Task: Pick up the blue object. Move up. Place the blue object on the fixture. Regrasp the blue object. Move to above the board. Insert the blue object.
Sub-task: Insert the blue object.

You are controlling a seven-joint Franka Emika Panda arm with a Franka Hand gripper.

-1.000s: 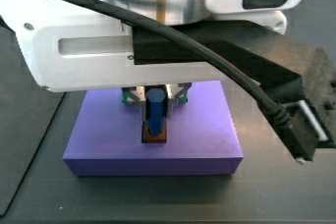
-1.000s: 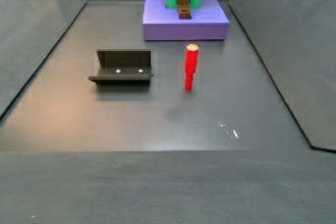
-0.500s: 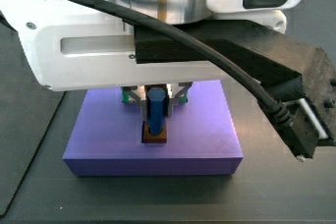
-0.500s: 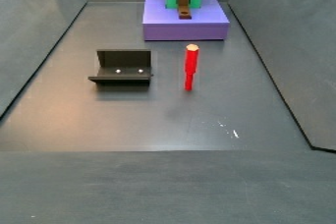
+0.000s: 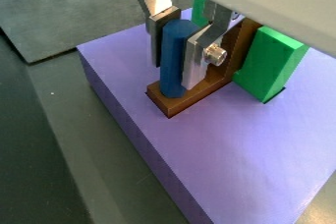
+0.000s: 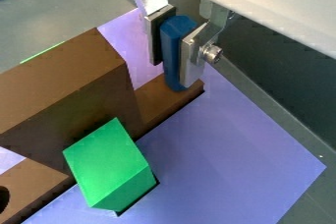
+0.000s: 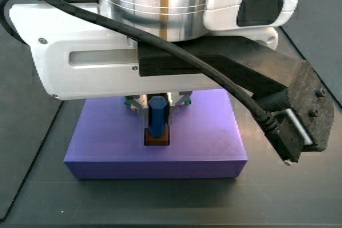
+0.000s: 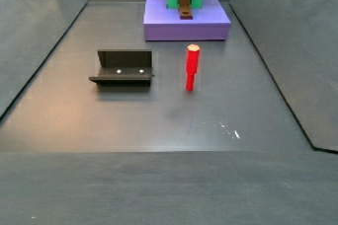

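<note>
In a wrist view, my gripper is closed on the blue object, which stands upright between my fingers with its lower end in the brown board beside a green block. In a side view the blue object hangs under my gripper over the purple slab. In a side view the fixture and red stick stand well apart from it.

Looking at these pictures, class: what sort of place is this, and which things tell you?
Probably a robot assembly test cell: a bare grey walled floor, a fixture, and the gripper holding a blue object upright at the board.
</note>
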